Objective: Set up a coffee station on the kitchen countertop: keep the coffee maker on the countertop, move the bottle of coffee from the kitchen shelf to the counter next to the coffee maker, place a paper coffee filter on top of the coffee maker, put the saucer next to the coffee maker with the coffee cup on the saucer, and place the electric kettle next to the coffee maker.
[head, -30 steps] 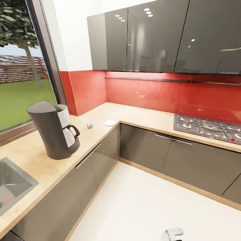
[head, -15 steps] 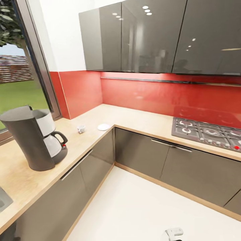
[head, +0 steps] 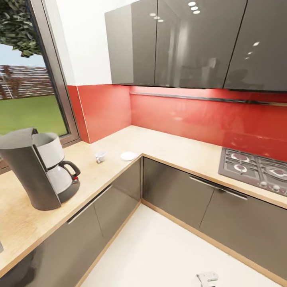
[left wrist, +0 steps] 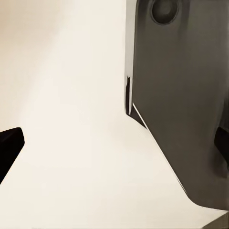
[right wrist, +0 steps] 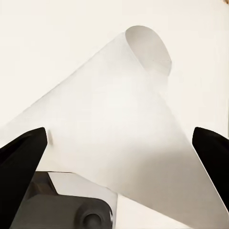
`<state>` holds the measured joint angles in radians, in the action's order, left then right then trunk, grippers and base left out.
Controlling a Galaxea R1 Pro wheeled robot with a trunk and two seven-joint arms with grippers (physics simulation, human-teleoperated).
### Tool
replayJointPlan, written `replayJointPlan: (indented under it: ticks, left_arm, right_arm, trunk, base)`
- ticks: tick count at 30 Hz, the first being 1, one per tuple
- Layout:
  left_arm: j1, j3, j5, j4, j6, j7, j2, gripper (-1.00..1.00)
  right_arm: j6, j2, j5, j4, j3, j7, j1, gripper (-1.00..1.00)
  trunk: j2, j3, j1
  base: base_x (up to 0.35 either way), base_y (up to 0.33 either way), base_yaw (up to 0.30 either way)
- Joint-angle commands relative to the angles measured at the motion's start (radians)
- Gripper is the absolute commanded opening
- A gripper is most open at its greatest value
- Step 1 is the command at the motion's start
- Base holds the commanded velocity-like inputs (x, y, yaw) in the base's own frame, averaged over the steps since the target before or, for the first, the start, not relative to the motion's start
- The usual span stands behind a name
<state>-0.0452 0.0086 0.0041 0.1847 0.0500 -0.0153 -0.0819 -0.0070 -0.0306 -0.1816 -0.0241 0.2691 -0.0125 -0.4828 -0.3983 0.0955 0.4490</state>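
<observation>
The dark grey coffee maker (head: 38, 169) with its glass carafe stands on the wooden countertop (head: 99, 175) at the left, under the window. Farther along the counter, near the corner, a small coffee cup (head: 100, 156) sits beside a white saucer (head: 128, 156), a little apart from it. In the right wrist view a white paper coffee filter (right wrist: 124, 109), cone-shaped, spans between the fingers of my right gripper (right wrist: 119, 160), which is shut on it. My left gripper (left wrist: 114, 145) is open over the pale floor, with nothing between its fingers.
The counter turns a corner and runs right to a gas hob (head: 259, 169). Dark glossy wall cabinets (head: 191, 44) hang above a red backsplash. Grey base cabinets (head: 179, 191) line both runs, with pale floor (head: 167, 255) in front. A grey part of my right arm (head: 207, 278) shows low down.
The whole head view has shifted, so the camera moved: the sink has left the picture and the coffee maker sits nearer its left edge. Cup, saucer and coffee maker keep their places.
</observation>
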Motion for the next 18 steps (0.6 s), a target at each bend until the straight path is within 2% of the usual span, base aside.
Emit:
replayJointPlan:
  ticks: [1, 11, 18]
  left_arm:
    - [-0.001, 0.001, 0.001, 0.004, 0.005, -0.002, 0.0, 1.0]
    - [-0.001, 0.002, 0.001, 0.008, 0.005, -0.002, 0.001, 1.0]
    - [-0.001, 0.002, 0.002, 0.009, 0.005, -0.002, 0.002, 1.0]
  right_arm:
    - [-0.001, 0.0, -0.01, 0.0, 0.009, -0.001, 0.0, -1.0]
    - [-0.001, 0.0, -0.01, 0.0, 0.009, -0.001, 0.0, -1.0]
    - [-0.001, 0.0, -0.01, 0.0, 0.009, -0.002, 0.004, -1.0]
  trunk:
    - [-0.002, 0.002, 0.001]
    - [-0.002, 0.002, 0.001]
    - [-0.002, 0.002, 0.001]
  base:
    - [0.281, -0.221, 0.275]
    - [0.272, -0.228, 0.276]
    - [0.113, -0.295, 0.276]
